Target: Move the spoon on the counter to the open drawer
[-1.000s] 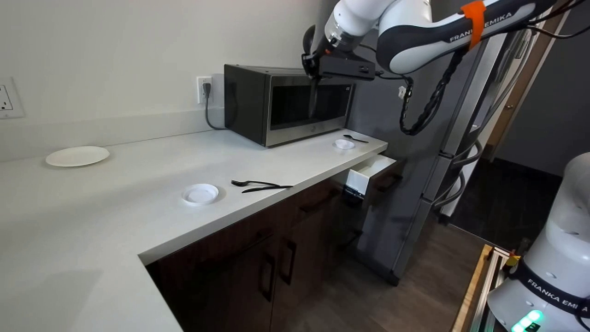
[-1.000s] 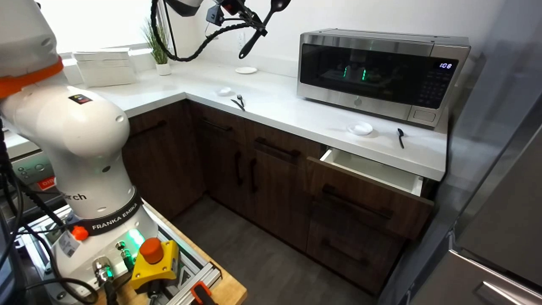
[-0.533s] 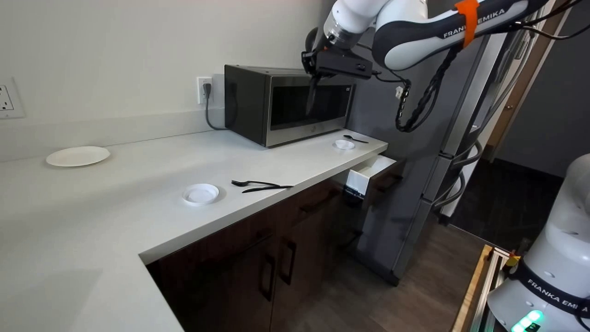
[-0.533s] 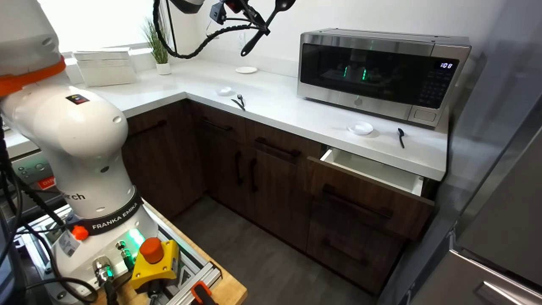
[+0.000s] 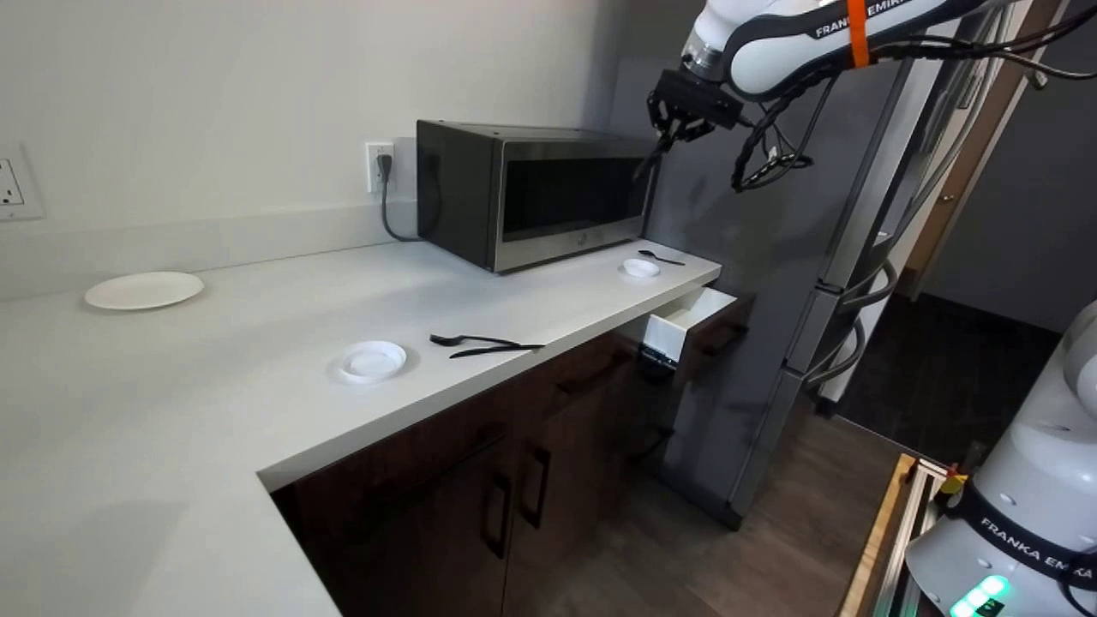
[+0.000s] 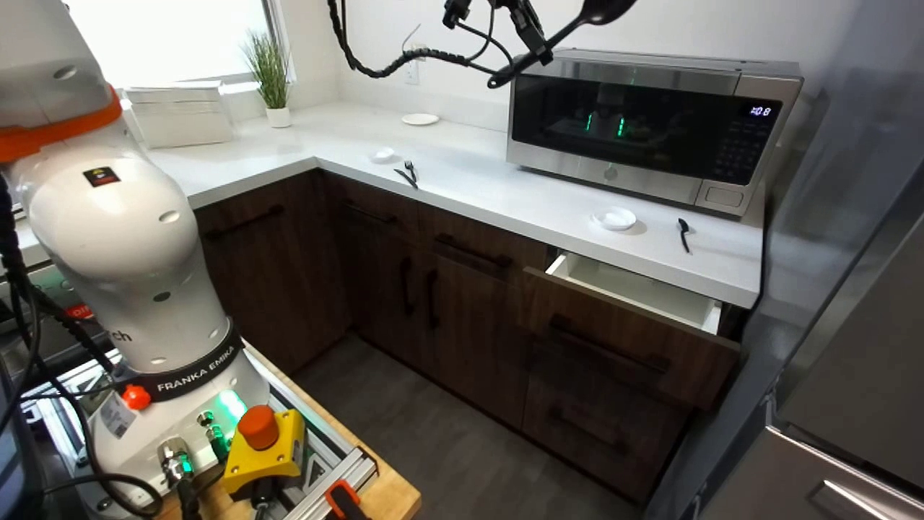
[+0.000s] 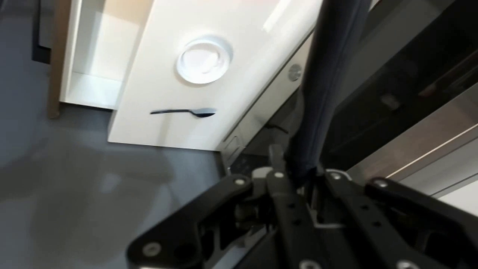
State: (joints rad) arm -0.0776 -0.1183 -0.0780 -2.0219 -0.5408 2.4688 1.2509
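My gripper [image 6: 543, 52] is shut on the large black spoon [image 6: 567, 32], around its handle; the wrist view also shows the gripper [image 7: 298, 164] with the spoon [image 7: 330, 74] between its fingers. The bowl is cut by the top edge in an exterior view. The spoon is in the air in front of the microwave, above the white counter [image 6: 476, 166]. In an exterior view the gripper [image 5: 667, 135] is near the microwave's right end, with the handle pointing down. The open drawer [image 6: 642, 289], with pale sides, is below the counter edge; it also shows in the wrist view [image 7: 97, 89].
A microwave [image 6: 610, 173] stands on the counter by the grey fridge [image 5: 754, 360]. A small white dish [image 6: 614, 218] and a smaller black spoon [image 6: 683, 235] lie above the drawer. A fork [image 5: 467, 340], a knife [image 5: 497, 350], a dish [image 5: 373, 361] and a plate [image 5: 144, 291] lie farther along.
My gripper has carried the spoon to the right in both exterior views, toward the microwave's fridge end. The spoon has tilted flatter. The drawer and counter items have not moved.
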